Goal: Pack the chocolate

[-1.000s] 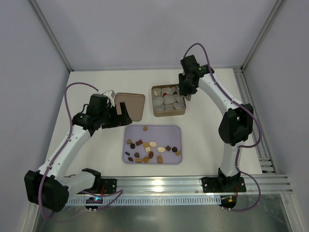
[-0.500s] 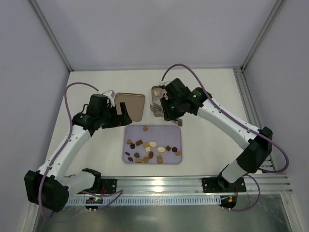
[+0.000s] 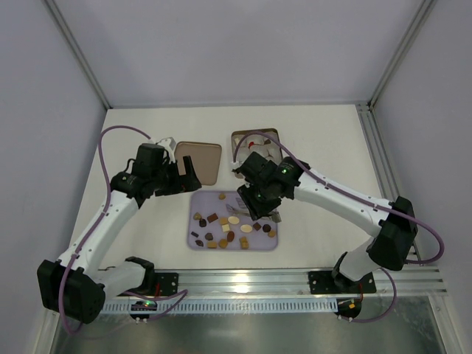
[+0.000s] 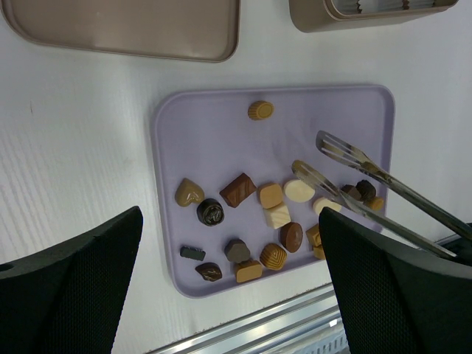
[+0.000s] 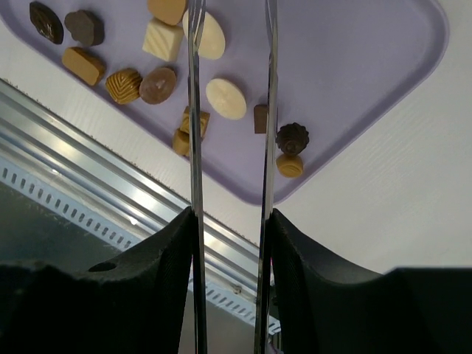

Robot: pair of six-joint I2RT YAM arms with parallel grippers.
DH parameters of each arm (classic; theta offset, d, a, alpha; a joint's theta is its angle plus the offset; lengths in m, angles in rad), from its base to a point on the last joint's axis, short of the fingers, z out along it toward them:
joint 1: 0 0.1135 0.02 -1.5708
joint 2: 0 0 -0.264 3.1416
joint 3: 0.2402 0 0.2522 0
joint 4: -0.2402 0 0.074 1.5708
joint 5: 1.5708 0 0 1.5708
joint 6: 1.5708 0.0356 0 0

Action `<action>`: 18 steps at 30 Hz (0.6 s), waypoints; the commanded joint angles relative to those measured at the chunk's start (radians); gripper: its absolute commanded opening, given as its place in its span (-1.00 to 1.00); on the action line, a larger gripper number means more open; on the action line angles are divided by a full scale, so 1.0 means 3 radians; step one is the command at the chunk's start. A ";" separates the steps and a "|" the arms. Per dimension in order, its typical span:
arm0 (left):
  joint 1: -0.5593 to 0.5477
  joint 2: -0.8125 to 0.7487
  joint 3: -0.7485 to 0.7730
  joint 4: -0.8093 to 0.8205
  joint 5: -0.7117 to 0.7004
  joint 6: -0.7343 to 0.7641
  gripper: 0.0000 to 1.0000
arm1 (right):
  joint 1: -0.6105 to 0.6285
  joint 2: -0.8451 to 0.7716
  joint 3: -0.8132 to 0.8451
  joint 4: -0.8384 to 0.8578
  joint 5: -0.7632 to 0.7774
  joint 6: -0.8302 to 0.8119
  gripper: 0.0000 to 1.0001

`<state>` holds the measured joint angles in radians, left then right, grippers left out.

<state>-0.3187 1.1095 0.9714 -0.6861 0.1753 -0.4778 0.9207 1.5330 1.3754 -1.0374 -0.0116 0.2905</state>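
Observation:
The chocolate point(image 3: 228, 227) is several small brown, caramel and cream pieces lying on a lavender tray point(image 3: 208, 200); it also shows in the left wrist view point(image 4: 269, 214) and the right wrist view point(image 5: 226, 98). My right gripper point(image 3: 256, 203) point(image 5: 230, 221) is shut on metal tongs point(image 5: 193, 110). The tongs point(image 4: 354, 184) are spread open and empty, low over the tray's right half. My left gripper point(image 3: 184, 177) point(image 4: 228, 295) is open and empty, above the table left of the tray.
A square gold-brown tin point(image 3: 258, 137) with white paper cups point(image 4: 383, 6) stands behind the tray, partly hidden by the right arm. Its lid point(image 3: 208, 158) lies to the left, behind the left gripper. An aluminium rail point(image 3: 295, 284) runs along the near edge.
The right arm has swung from over the tin forward to over the tray, carrying the tongs. The left arm has not moved.

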 commanded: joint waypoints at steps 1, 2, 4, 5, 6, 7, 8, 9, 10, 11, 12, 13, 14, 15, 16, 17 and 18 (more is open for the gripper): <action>-0.0006 -0.0037 0.0009 0.0027 -0.0032 0.0059 1.00 | 0.0106 -0.0206 -0.0003 -0.0106 -0.0048 -0.0017 -0.08; -0.0006 -0.0037 0.0009 0.0017 -0.0037 0.0064 0.99 | 0.0137 -0.0206 -0.0013 -0.0121 -0.0038 -0.0017 -0.07; -0.0006 -0.0042 0.0004 0.0022 -0.0032 0.0059 1.00 | 0.0157 -0.0232 -0.0039 -0.0142 -0.0043 -0.0007 -0.05; -0.0011 -0.0037 0.0004 0.0022 -0.0032 0.0064 1.00 | 0.0168 -0.0237 -0.0044 -0.0147 -0.0043 -0.0007 -0.04; -0.0006 -0.0042 0.0004 0.0022 -0.0037 0.0059 1.00 | 0.0168 -0.0242 -0.0054 -0.0152 -0.0043 -0.0007 -0.04; -0.0006 -0.0037 0.0004 0.0017 -0.0032 0.0059 0.99 | 0.0178 -0.0237 -0.0049 -0.0157 -0.0043 -0.0007 -0.04; -0.0006 -0.0037 0.0004 0.0022 -0.0037 0.0059 0.99 | 0.0183 -0.0237 -0.0039 -0.0162 -0.0048 -0.0017 -0.04; -0.0006 -0.0037 0.0004 0.0017 -0.0037 0.0059 1.00 | 0.0198 -0.0227 -0.0044 -0.0167 -0.0048 -0.0017 -0.04; -0.0006 -0.0042 -0.0001 0.0017 -0.0032 0.0059 1.00 | 0.0203 -0.0227 -0.0044 -0.0172 -0.0048 -0.0022 -0.04; -0.0006 -0.0037 -0.0006 0.0017 -0.0037 0.0059 0.99 | 0.0214 -0.0206 -0.0039 -0.0167 -0.0048 -0.0032 -0.04; -0.0006 -0.0037 -0.0007 0.0012 -0.0032 0.0059 0.99 | 0.0219 -0.0201 -0.0039 -0.0172 -0.0043 -0.0033 -0.04; -0.0006 -0.0037 -0.0001 0.0017 -0.0032 0.0054 0.99 | 0.0229 -0.0176 -0.0044 -0.0167 -0.0043 -0.0033 -0.04; -0.0006 -0.0042 -0.0006 0.0012 -0.0032 0.0054 0.99 | 0.0234 -0.0171 -0.0044 -0.0162 -0.0038 -0.0048 -0.04; -0.0006 -0.0037 -0.0001 0.0017 -0.0027 0.0059 1.00 | 0.0234 -0.0155 -0.0049 -0.0157 -0.0038 -0.0048 -0.04; -0.0006 -0.0037 -0.0006 0.0012 -0.0032 0.0059 0.99 | 0.0239 -0.0135 -0.0049 -0.0152 -0.0038 -0.0053 -0.04; -0.0006 -0.0037 -0.0007 0.0012 -0.0032 0.0054 0.99 | 0.0239 -0.0130 -0.0049 -0.0152 -0.0043 -0.0058 -0.04; -0.0006 -0.0037 -0.0001 0.0017 -0.0032 0.0059 0.99 | 0.0249 -0.0119 -0.0039 -0.0147 -0.0043 -0.0063 -0.04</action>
<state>-0.3187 1.1095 0.9714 -0.6861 0.1753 -0.4702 0.9859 1.4986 1.3579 -1.0851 -0.0200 0.2871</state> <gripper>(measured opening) 0.996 0.481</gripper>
